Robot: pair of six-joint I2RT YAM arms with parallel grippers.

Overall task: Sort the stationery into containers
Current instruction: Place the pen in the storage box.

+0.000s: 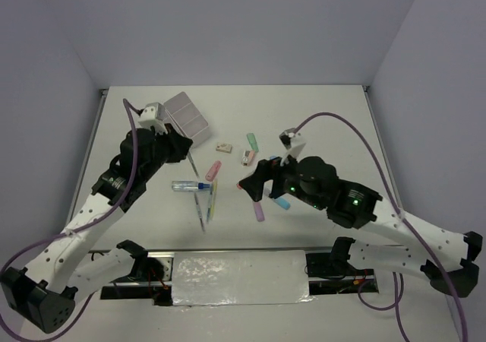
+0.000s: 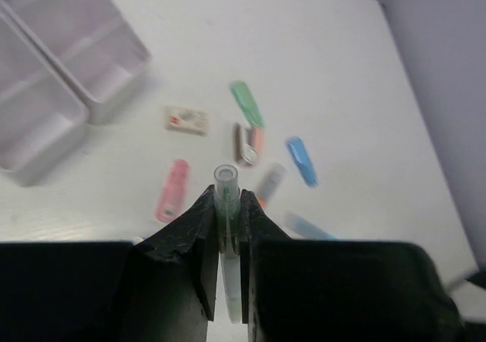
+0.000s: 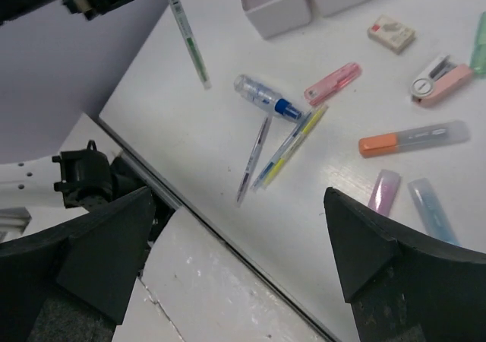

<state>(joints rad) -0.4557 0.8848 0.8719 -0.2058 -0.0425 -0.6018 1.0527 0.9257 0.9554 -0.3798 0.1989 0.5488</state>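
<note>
My left gripper (image 1: 182, 149) is shut on a thin clear pen with green ink (image 2: 226, 181), held above the table just right of the white bins (image 1: 187, 114); the pen also shows in the right wrist view (image 3: 190, 39). My right gripper (image 1: 254, 182) is open and empty, hovering over the loose items. On the table lie a pink highlighter (image 1: 213, 170), a green highlighter (image 1: 251, 141), an eraser (image 1: 224, 147), a clear blue-capped tube (image 1: 190, 185), three thin pens (image 3: 254, 158), an orange highlighter (image 3: 414, 138), a purple one (image 1: 259, 210) and a blue one (image 1: 281, 203).
A small pink-and-white clip-like item (image 3: 437, 80) lies near the green highlighter. A silver strip (image 1: 239, 277) runs along the table's near edge between the arm bases. Walls close the table at left, right and back.
</note>
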